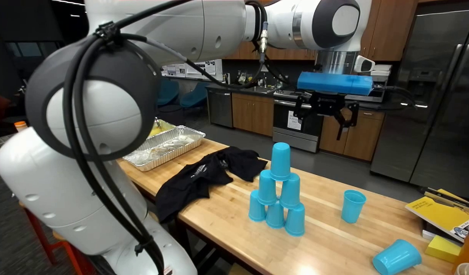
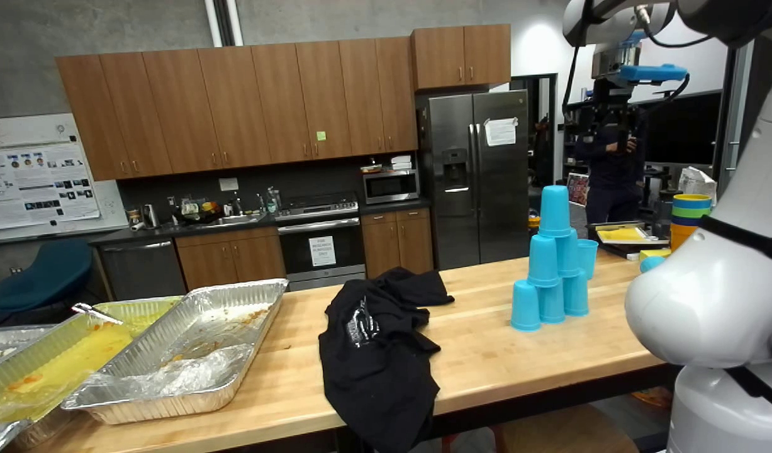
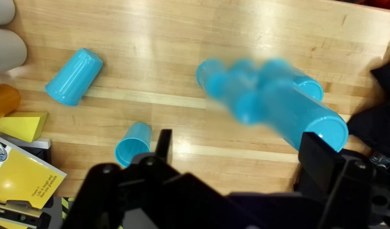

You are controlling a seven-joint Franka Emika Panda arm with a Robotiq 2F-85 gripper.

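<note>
The jaws stand wide apart, released, with nothing in their grasp and nothing touched. In both exterior views they hang in the air, pointing down, higher than the stack of blue cups (image 1: pixel 271 193) on the desk (image 1: pixel 226 214). In the wrist view the jaw at the picture's right covers a bit of the top cup (image 3: pixel 330 127), but in both exterior views the two are well apart.

The stack is a pyramid: three cups at the base, two over them, one on top, all mouth down. In the wrist view part of it is blurred. To one side, apart from it, is the standing cup (image 1: pixel 351 212), mouth up; the jaw at the picture's left hides part of it in the wrist view. Farther along is the lying cup (image 1: pixel 398 256), on its side, near a yellow block (image 3: pixel 20 125) and a yellow book (image 3: pixel 29 173). On the stack's opposite side a black shirt (image 2: pixel 386 371) is spread in folds, drooping over the desk's edge, with a foil pan (image 2: pixel 165 410) past it. A person (image 2: pixel 612 179) stands at the back in an exterior view.
</note>
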